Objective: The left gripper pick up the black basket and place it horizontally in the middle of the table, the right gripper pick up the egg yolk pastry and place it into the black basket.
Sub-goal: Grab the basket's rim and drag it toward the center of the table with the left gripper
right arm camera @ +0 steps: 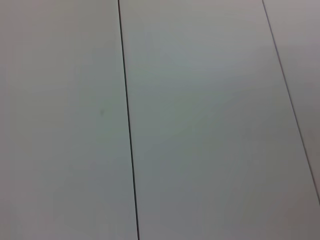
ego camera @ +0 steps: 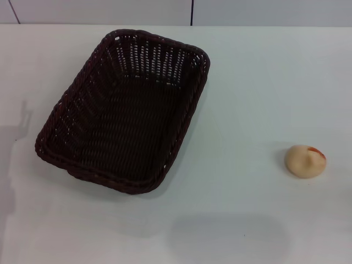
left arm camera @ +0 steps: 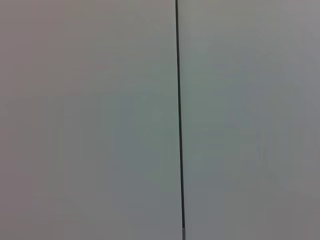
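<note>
The black basket (ego camera: 124, 110) lies on the white table (ego camera: 253, 99), left of the middle, its long side running away from me and turned a little to the right. It is empty. The egg yolk pastry (ego camera: 305, 160) sits alone on the table at the right, its reddish-orange patch on the upper right side. Neither gripper shows in the head view. The left and right wrist views show only pale panels with thin dark seams, and no fingers.
A grey wall with a dark vertical seam (ego camera: 191, 12) runs behind the table's far edge. Faint shadows lie on the table at the far left (ego camera: 16, 137) and near the front middle (ego camera: 225, 236).
</note>
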You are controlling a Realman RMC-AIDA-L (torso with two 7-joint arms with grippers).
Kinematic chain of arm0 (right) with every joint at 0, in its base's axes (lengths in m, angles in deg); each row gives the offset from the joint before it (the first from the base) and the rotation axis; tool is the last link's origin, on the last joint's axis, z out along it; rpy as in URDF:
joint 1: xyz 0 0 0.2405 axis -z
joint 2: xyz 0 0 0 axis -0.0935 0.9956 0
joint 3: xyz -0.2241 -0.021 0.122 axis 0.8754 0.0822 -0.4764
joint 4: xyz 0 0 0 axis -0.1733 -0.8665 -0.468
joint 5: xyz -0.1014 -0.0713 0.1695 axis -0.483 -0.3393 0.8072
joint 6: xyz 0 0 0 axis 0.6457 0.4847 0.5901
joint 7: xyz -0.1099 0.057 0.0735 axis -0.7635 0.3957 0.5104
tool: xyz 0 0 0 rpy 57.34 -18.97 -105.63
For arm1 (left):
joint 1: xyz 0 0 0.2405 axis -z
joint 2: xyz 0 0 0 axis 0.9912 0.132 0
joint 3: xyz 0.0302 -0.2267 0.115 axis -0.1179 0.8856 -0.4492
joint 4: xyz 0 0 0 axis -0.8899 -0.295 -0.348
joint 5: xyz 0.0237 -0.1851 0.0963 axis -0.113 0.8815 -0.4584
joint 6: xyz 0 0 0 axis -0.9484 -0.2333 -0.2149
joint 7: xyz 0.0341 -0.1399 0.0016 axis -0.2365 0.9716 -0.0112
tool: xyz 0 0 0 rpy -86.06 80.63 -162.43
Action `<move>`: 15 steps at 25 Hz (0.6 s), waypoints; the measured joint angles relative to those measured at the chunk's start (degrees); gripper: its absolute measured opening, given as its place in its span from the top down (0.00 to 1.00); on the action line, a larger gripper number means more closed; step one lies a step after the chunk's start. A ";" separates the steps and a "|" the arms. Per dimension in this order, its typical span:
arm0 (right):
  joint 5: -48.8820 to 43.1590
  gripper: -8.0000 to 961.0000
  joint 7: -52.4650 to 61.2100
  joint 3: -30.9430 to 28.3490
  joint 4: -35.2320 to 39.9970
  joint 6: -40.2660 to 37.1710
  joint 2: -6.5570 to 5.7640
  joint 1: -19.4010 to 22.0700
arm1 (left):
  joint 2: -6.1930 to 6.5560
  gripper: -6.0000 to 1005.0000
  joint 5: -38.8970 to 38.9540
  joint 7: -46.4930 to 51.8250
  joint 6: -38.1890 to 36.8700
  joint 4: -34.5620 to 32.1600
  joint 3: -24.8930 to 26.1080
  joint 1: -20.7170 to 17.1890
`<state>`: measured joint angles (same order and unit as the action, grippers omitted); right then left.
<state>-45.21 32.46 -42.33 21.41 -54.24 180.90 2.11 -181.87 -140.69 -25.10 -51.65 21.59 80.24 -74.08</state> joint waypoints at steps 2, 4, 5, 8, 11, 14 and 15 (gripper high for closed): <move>0.00 0.16 0.00 0.04 0.00 0.01 0.00 0.00 | -0.01 0.20 -0.04 0.00 -0.06 0.00 -0.03 0.00; 0.00 0.16 0.00 0.06 0.00 0.00 0.00 0.03 | -0.01 0.21 -0.05 0.00 -0.09 0.00 -0.07 0.00; 0.00 0.16 0.00 0.07 0.00 0.00 0.00 0.07 | -0.01 0.21 -0.05 0.00 -0.12 0.00 -0.08 0.01; 0.00 0.16 0.00 0.06 0.00 0.00 0.00 0.13 | 0.00 0.21 -0.06 0.00 -0.35 0.00 -0.14 0.02; 0.00 0.16 0.00 0.07 0.00 0.00 0.00 0.16 | -0.04 0.21 -0.06 -0.10 -0.44 0.00 -0.18 0.16; -0.05 0.16 0.00 0.07 0.00 0.00 0.00 0.11 | 0.15 0.22 -0.07 -0.55 0.01 0.57 -0.19 0.70; -0.09 0.16 0.00 0.07 0.00 0.00 0.00 0.07 | 0.30 0.22 -0.07 -0.62 0.23 1.03 -0.19 0.91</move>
<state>-45.29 32.46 -42.26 21.40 -54.24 180.90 2.19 -181.57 -140.77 -25.71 -51.42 22.62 80.05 -73.17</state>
